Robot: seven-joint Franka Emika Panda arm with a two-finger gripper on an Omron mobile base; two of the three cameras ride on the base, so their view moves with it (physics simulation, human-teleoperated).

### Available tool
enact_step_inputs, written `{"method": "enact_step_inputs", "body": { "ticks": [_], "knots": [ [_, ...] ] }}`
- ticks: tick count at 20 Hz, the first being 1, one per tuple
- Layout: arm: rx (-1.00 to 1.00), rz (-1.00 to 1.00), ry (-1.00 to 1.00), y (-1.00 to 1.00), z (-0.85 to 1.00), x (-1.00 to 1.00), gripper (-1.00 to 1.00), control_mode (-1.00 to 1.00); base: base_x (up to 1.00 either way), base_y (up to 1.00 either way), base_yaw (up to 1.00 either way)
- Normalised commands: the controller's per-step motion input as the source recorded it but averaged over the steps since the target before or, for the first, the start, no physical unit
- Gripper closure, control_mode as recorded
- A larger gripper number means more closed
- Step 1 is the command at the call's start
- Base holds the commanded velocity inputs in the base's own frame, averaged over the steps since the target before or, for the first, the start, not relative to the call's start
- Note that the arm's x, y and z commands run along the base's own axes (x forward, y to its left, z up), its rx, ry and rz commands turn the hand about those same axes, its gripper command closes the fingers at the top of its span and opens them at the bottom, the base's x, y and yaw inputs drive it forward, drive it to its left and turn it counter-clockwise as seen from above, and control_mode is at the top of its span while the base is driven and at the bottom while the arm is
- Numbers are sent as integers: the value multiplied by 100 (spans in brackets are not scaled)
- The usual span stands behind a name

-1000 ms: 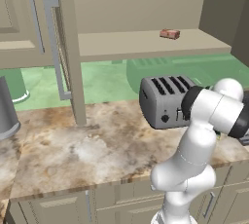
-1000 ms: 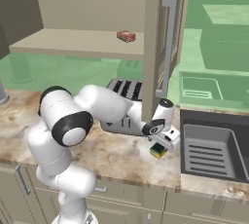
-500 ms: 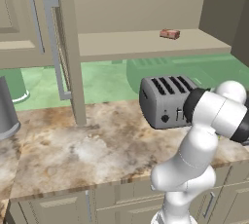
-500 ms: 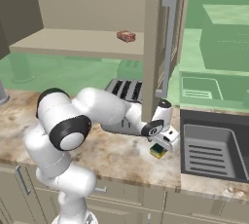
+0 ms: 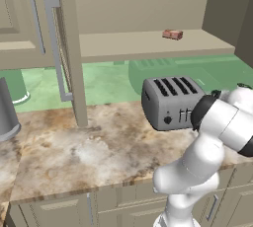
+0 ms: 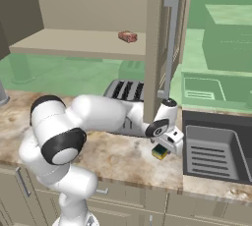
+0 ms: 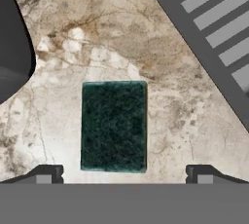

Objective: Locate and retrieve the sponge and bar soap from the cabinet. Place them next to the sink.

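Base views — from behind arm, left and right, facing forward and down; toaster (image 5: pixel 173 103) (image 6: pixel 129 97) shared. Hand view — close over countertop (image 7: pixel 116 47).

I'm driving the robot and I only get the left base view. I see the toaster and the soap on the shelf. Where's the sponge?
Observer: The sponge is on the counter, just left of the sink in the right base view.
Operator: Is the gripper squeezing it?
Observer: No. In the hand view the gripper is open, its two fingertips wide apart, with the sponge between and ahead of them, not pinched.
Operator: Which side of the sponge is up?
Observer: The dark green scrub side faces the hand camera; the yellow shows below it in the right base view.
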Motion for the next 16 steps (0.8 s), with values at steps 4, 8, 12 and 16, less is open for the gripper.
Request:
{"method": "enact_step_inputs", "body": {
  "ticks": [4,8,12,16],
  "knots": [
    [-1,0,0,30,24,-24,-100,-100,0,0,0],
    [-3,0,0,32,14,-16,-100,-100,0,0,0],
    [-6,0,0,48,5,-13,-100,-100,0,0,0],
    [-6,0,0,41,5,-16,-100,-100,0,0,0]
  ]
}}
